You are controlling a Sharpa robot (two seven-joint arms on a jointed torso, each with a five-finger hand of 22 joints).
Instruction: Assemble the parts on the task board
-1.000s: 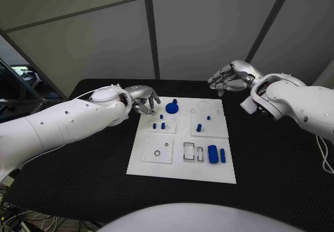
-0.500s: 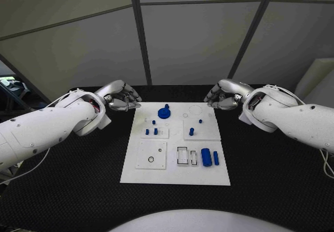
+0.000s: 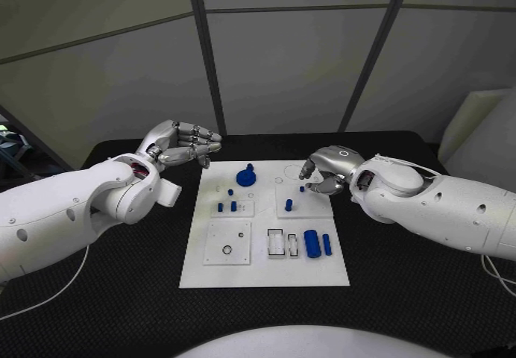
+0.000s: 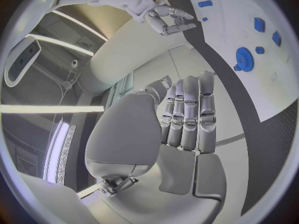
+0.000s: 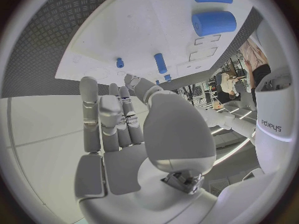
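The white task board (image 3: 263,257) lies in the middle of the black table. On it are a blue gear (image 3: 246,177), several small blue pegs (image 3: 233,206), a taller peg (image 3: 288,203), and two blue cylinders (image 3: 312,244) lying near its right edge. My left hand (image 3: 183,145) hovers off the board's far left corner, and its fingers (image 4: 187,117) hold nothing. My right hand (image 3: 326,168) hangs over the board's far right part, fingers loosely bent, with nothing in it. The right wrist view shows its palm (image 5: 115,124), with the cylinders (image 5: 214,22) and a peg (image 5: 161,63) beyond it.
Two rectangular slots (image 3: 277,243) sit beside the cylinders, and a square plate with a round hole (image 3: 228,250) lies at the board's near left. Black table (image 3: 97,268) surrounds the board. Grey wall panels stand behind the table.
My left hand has drawn back from the gear and lifted off the board's far left corner. My right hand has come down and in over the board's far right part. The camera has shifted.
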